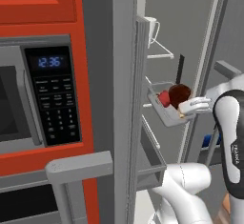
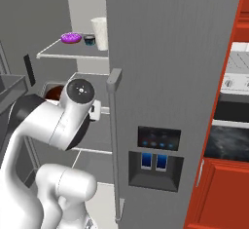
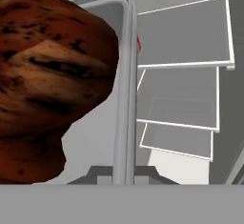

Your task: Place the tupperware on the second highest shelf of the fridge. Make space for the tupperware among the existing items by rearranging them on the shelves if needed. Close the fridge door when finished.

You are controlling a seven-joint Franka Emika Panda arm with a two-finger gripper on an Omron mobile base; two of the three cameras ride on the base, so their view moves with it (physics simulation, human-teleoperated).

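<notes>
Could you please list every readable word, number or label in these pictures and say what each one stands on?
"12:36": blue digits on the black microwave display.
"FRANKA": small vertical lettering on the dark arm link, barely legible.
Black microwave keypad: labels too small to read.
Black fridge dispenser panel: blue icons, unreadable.

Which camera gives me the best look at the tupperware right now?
The left base view: the whole tupperware shows, held by the hand inside the fridge. In the right base view the arm hides most of it. The hand view shows its rim and brown lump close up.

"12:36" on microwave display (image 1: 49, 62)
</notes>
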